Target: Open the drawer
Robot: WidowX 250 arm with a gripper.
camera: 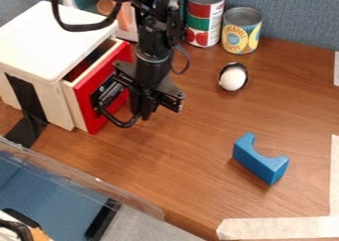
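Note:
The gripper hangs low, just to the right of the drawer's red front, left of the view's middle. The drawer stands partly out of the white wooden box, and a narrow strip of its dark inside shows behind the front. Part of the red front and its handle area is hidden by the gripper, so whether the two touch cannot be told.
Two cans stand at the back by the blue-grey wall. A white egg-like object in a dark cup lies right of the arm. A blue arched block sits front right. Black tape runs down the box.

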